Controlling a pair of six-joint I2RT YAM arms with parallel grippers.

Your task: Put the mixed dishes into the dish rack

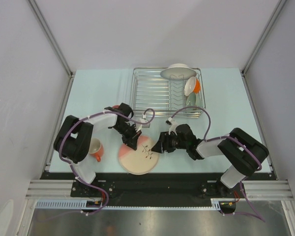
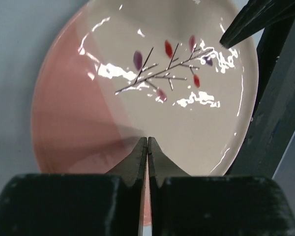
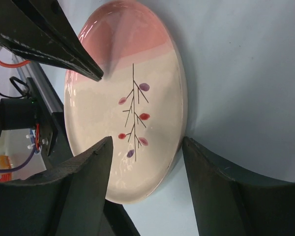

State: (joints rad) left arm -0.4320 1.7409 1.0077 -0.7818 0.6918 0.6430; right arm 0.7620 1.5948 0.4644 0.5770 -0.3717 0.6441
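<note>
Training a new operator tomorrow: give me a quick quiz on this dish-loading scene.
1. What stands at the far edge of the silvery wire dish rack? A white plate; B black pan; C glass jar.
2. Which gripper is open beside the round pink-and-cream leaf-sprig plate?
3. True or false: that plate is in the rack.
Key: 1 A; 2 right gripper; 3 false, it is on the pale blue table.

No writing, brand, number or sign can be read in any of the three views. An orange-and-yellow patch (image 3: 1, 162) at the left edge of the right wrist view may be a printed label, but it is too blurred to make out.
</note>
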